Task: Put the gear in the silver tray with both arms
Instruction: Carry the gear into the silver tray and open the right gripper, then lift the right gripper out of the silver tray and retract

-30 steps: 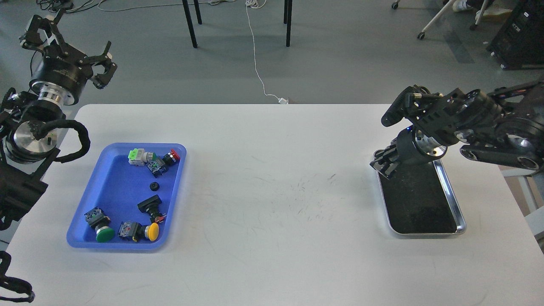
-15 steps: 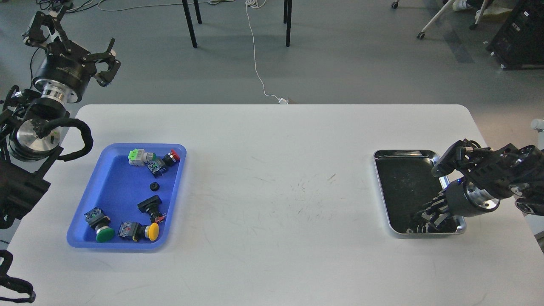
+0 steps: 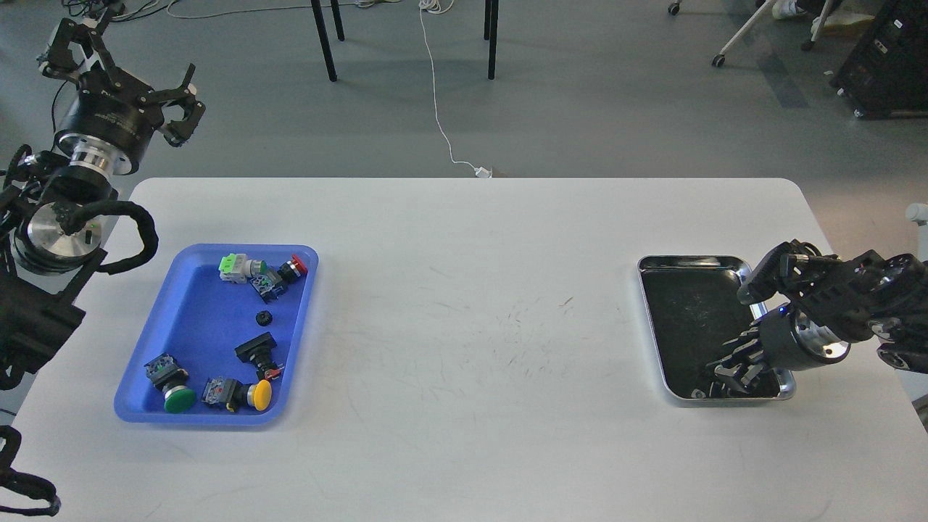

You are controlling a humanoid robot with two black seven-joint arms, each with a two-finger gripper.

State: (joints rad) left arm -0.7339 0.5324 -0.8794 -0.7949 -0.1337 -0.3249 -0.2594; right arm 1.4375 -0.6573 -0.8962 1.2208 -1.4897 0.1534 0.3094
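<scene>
Hovering low, your right gripper (image 3: 728, 371) dips into silver tray (image 3: 656, 319) near corner, fingers too dark to tell. Left gripper (image 3: 177, 109) waits raised, fingers wide, empty. Gear (image 3: 263, 317) sits in silver tray, at right gripper.

The silver tray (image 3: 692, 262) near the desk's right edge looks like polished metal, with a bright mirror rim and a dark, glossy, faintly speckled bottom. The blue tray (image 3: 148, 362) toward the left edge looks like smooth plastic with a soft sheen. The white desk (image 3: 464, 326) is matt, scuffed with fine dark scratches about its middle. The arms are matt black, each with a brushed metal wrist ring; the left arm (image 3: 65, 239) carries a ribbed black cable sleeve (image 3: 138, 232).
</scene>
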